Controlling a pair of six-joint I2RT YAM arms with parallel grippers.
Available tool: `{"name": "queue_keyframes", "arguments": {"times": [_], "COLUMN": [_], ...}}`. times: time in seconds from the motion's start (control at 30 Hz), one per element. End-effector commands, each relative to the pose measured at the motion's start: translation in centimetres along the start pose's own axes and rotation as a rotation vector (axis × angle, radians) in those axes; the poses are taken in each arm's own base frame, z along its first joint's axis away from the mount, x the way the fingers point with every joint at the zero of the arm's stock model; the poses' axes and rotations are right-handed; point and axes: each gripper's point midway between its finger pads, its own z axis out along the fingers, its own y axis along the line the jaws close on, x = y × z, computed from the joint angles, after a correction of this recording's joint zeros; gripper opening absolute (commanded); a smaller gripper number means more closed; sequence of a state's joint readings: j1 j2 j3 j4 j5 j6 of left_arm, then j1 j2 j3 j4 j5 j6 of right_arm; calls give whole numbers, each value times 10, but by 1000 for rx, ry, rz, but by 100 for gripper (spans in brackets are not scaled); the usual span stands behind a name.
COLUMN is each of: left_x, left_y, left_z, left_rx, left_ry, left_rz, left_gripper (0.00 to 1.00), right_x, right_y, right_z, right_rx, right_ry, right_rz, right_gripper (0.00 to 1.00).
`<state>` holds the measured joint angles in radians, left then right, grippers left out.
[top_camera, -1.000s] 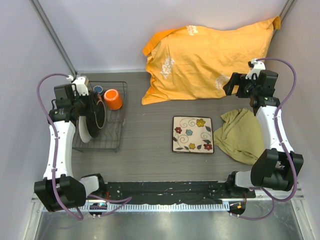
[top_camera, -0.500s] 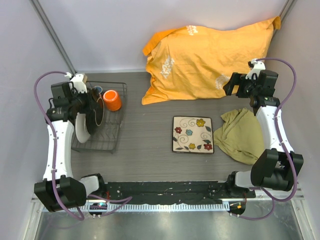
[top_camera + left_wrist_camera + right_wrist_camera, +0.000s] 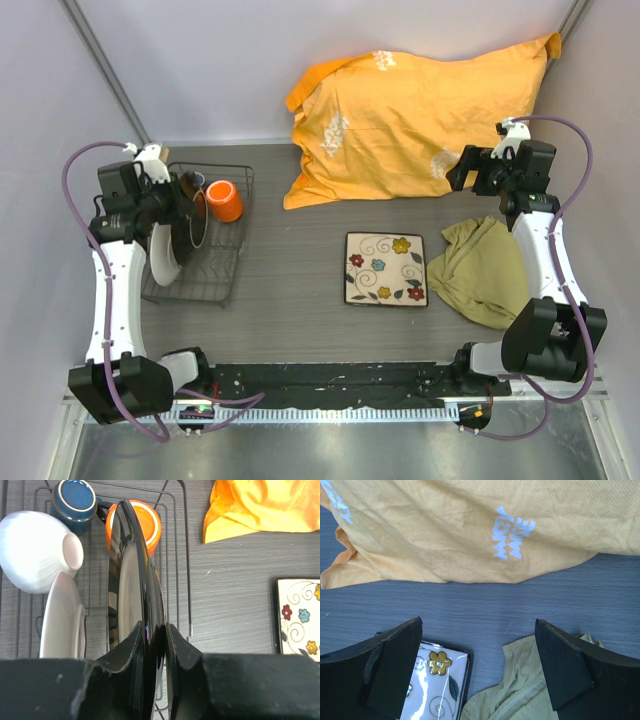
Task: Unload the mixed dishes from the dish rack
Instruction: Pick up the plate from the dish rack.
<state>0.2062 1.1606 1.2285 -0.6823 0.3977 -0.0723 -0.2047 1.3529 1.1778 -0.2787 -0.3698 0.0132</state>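
Here, dark-rimmed plate (image 3: pixel 127 570) pinched edge-on between left fingers (image 3: pixel 185 660), right fingers (image 3: pixel 390 665) spread, empty.

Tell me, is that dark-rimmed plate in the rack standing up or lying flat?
Standing on edge: the dark-rimmed plate shows only its thin rim, upright in the rack.

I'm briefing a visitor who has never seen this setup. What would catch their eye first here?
Probably the large orange cloth, which fills the far side of the table. Next comes the left pincer, shut on the rim of a round dark-rimmed plate that stands on edge in the dark wire dish rack at the left. A square white plate with coloured flowers lies flat mid-table.
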Motion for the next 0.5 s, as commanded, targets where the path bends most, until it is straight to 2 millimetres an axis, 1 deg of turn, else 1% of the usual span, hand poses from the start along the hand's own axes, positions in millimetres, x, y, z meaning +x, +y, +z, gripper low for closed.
{"name": "queue_keyframes", "arguments": {"times": [0.0,0.13,0.27,0.33,0.47], "left_x": [-56,-55,-52,-54,-63], "left_y": [-28,-37,-42,-44,-47], "left_z": [-25,-25,-24,-25,-32], "left_rx": [105,155,186,197,198], "left_ry": [-211,-203,-196,-196,-223], "left_rz": [53,30,11,6,21], "left_gripper": [0,0,0,0,0], "right_x": [-12,-11,-12,-11,-12], "right_y": [4,4,4,4,4], "right_z": [-3,-2,-3,-2,-3], "right_rx": [-15,-17,-17,-17,-14], "right_ry": [-32,-29,-30,-30,-32], "right_rz": [-22,-20,-20,-22,-20], "right_gripper": [100,100,100,100,100]}}
